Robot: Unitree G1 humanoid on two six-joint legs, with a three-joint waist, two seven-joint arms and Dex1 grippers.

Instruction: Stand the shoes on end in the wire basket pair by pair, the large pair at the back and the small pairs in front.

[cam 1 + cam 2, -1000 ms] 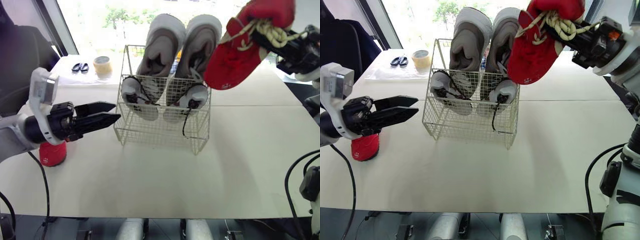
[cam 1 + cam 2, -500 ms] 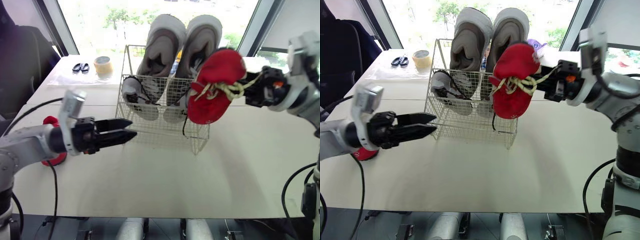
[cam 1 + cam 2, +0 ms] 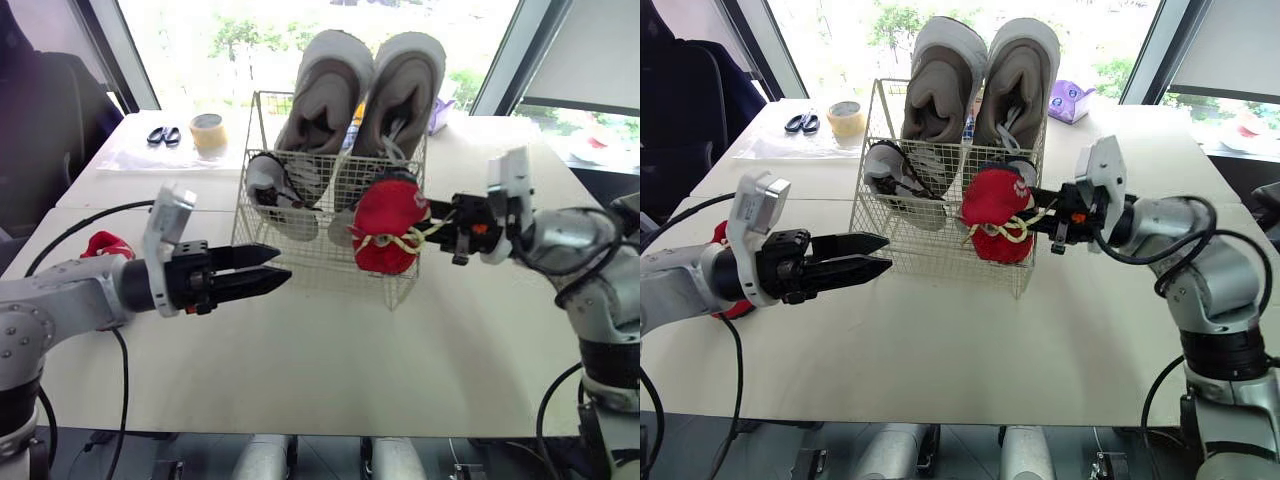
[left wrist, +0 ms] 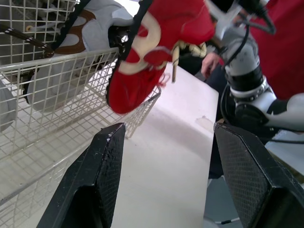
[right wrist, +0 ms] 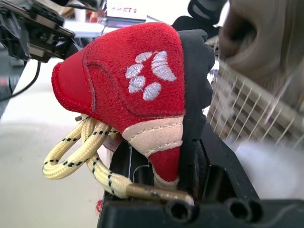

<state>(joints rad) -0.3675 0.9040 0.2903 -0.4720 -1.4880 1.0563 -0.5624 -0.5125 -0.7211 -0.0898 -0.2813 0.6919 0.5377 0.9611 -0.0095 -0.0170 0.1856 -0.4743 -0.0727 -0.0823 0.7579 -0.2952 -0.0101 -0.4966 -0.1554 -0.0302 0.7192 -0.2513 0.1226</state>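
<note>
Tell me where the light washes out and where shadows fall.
Left eye view: daylight from the window behind the wire basket washes out the outdoors; its soft shadow falls toward the robot on the table. Left wrist view: the left pincer reads dark against the bright table. Right wrist view: the red shoe is evenly lit.

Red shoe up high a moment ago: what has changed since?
The right claw, still gripping the red shoe, swung it down from above the basket to its front right corner. The open left claw slid forward toward the basket's front. The grey pair in the basket and the other red shoe stayed put.
</note>
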